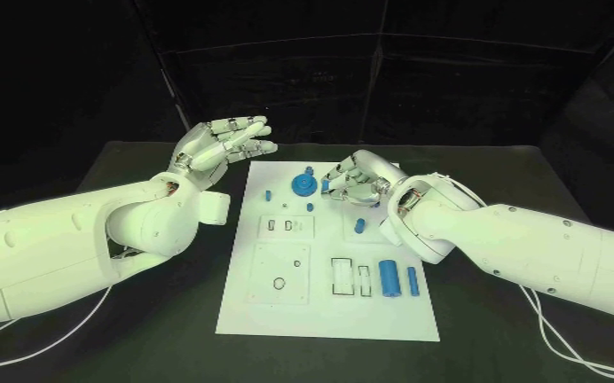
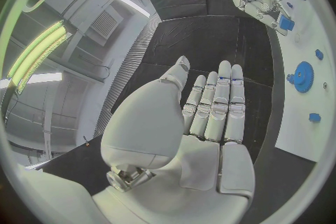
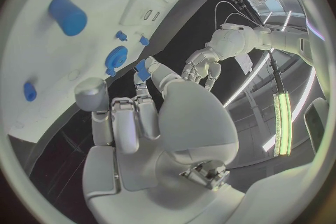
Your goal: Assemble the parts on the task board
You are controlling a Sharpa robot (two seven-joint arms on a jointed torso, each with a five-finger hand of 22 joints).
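step: looked like mid-assembly to me, with the right hand (image 1: 355, 181) carrying a small blue part (image 3: 143, 70) over the far end of the task board (image 1: 256, 312).
right hand: pinched that part between thumb and a fingertip, other fingers curled in; it hovered just off the blue gear (image 1: 303, 185).
left hand: the left hand (image 1: 225, 144) was up off the board's far-left corner, fingers straight and close together, holding nothing.
next move: my guess, the part had to be lined up with its seat near the gear and pushed down. Couldn't tell which seat.
recesses: nearer the robot than the right hand, the board had framed pockets; one dark-rimmed pocket (image 1: 345, 277) looked empty.
loose bits: two blue cylinders (image 1: 389, 278) lay beside that pocket, well short of the right hand.
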